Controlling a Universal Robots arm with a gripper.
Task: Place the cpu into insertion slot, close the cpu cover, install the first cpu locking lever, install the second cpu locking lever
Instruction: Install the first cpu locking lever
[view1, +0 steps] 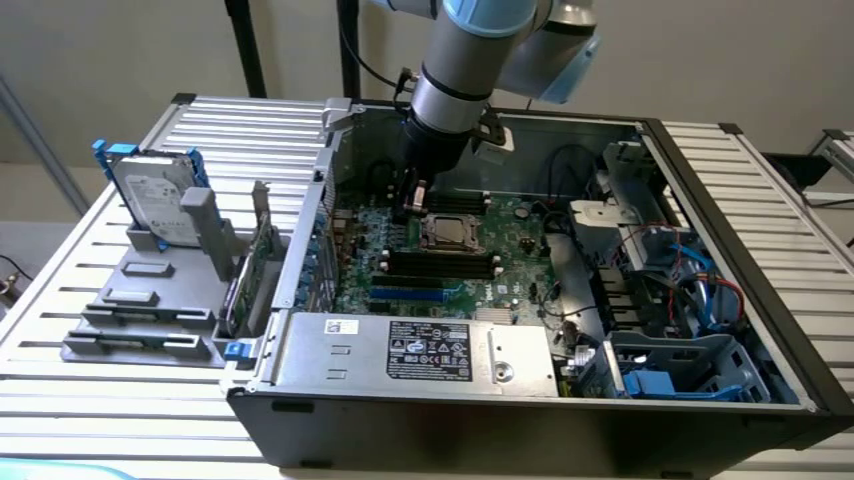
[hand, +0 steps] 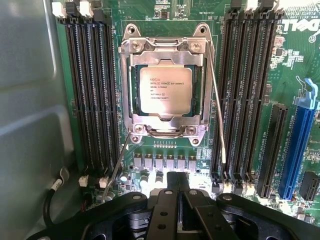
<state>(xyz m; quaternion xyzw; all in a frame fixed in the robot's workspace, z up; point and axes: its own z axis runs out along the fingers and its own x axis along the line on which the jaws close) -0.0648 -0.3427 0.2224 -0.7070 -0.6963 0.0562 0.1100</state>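
So the cpu (hand: 165, 90) is already sitting flat in the insertion slot (hand: 200, 31) on the green motherboard (hand: 165, 15), square to it, edges lined up with the black memory slots (hand: 92, 90) on both sides and its printed lines running crosswise to them. The cpu cover (hand: 165, 50) is lying down flat around the chip's raised top. Both wire levers look loose to me. The long lever (hand: 217, 105) runs nearly parallel to the memory slots, with its free end pointing toward the gripper and drifting off the socket edge. The second lever (hand: 117, 167) slants away from the opposite socket corner, also toward the gripper. The gripper (hand: 176, 182) has its fingers pressed together with nothing between them. In the exterior view it hangs over the board just beside the socket, inside the open pc case (view1: 534, 420) on the slatted worktop (view1: 80, 400).
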